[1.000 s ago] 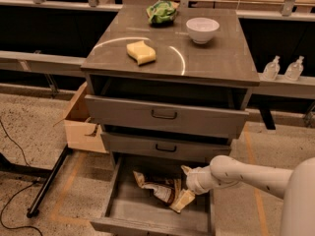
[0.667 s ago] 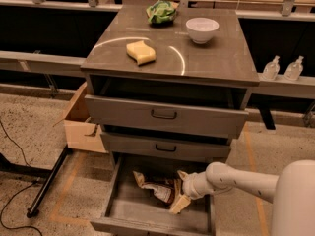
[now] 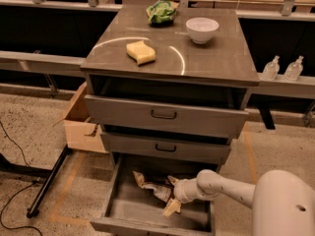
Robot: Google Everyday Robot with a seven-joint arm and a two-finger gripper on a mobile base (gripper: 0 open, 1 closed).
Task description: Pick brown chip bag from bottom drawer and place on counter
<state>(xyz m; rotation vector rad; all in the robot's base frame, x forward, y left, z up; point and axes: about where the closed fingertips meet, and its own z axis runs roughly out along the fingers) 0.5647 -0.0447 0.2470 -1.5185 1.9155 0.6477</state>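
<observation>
The bottom drawer [image 3: 115, 205] is pulled open under two wider drawers. The brown chip bag [image 3: 151, 186] lies crumpled inside it, dark in the middle with a tan end toward the back left. My gripper [image 3: 173, 194] reaches into the drawer from the right on a white arm and sits at the bag's right part, over it. The bag rests on the drawer floor. The counter [image 3: 206, 58] is the glossy grey-brown cabinet top above.
On the counter stand a yellow wavy sponge [image 3: 141, 52], a green snack bag [image 3: 161, 11] and a white bowl [image 3: 202, 29]. A cardboard box [image 3: 81, 124] sits left of the cabinet, a black stand leg [image 3: 49, 181] on the floor, two bottles [image 3: 283, 68] at right.
My arm has reached a little further left into the drawer, bringing the gripper closer over the bag. The bag has not moved.
</observation>
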